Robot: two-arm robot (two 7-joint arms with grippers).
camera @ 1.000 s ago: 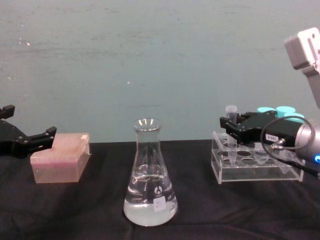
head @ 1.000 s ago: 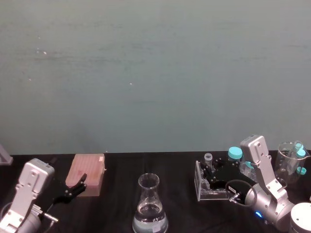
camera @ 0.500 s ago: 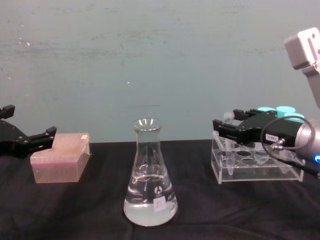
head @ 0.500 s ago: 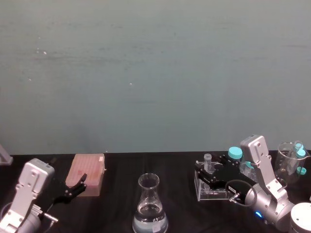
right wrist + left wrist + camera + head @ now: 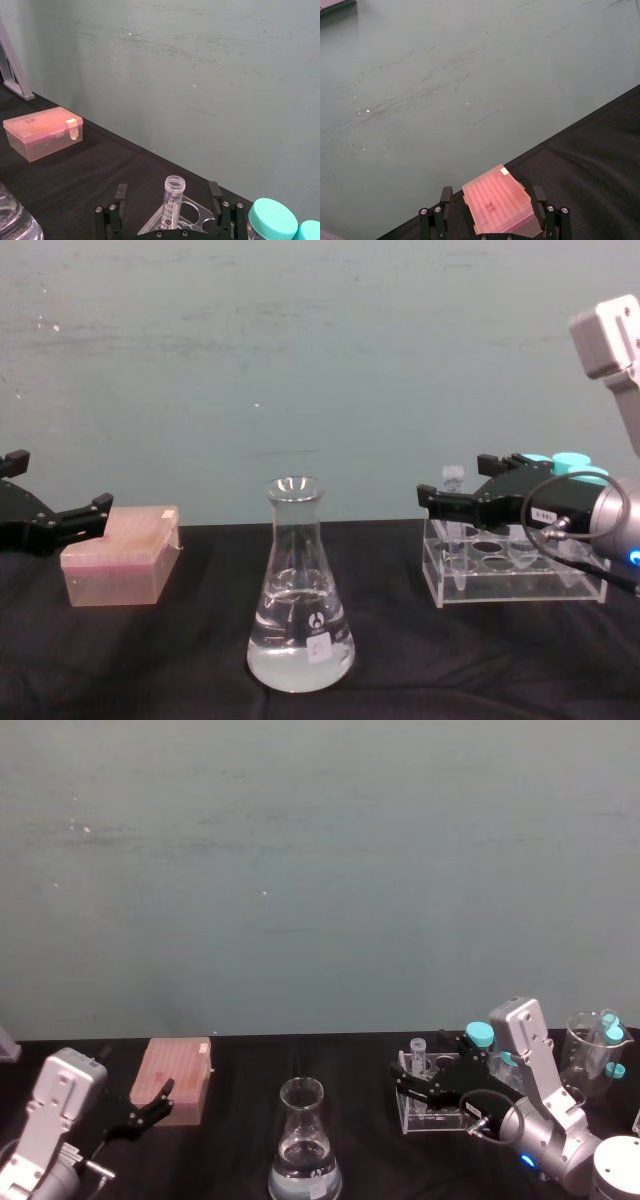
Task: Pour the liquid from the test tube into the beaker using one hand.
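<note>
The right gripper [image 5: 448, 506] has opened over the tube rack [image 5: 515, 575] in the last second, its jaws spread wide with the test tube [image 5: 173, 199] standing upright between them, apparently just released. The tube remains seated at the rack's near corner. So the tube looks just let go; lifting and pouring are already done. The beaker [image 5: 299, 590] stands well to the rack's left, already holding some liquid [image 5: 300, 655]. Far left, the left gripper [image 5: 55, 521] hangs open beside a pink box [image 5: 120, 558].

Tube upright in rack, flask at centre
Slim clear test tube [image 5: 173, 199] stands uncapped; beaker [image 5: 300, 590] holds clear liquid [image 5: 300, 645] low
</note>
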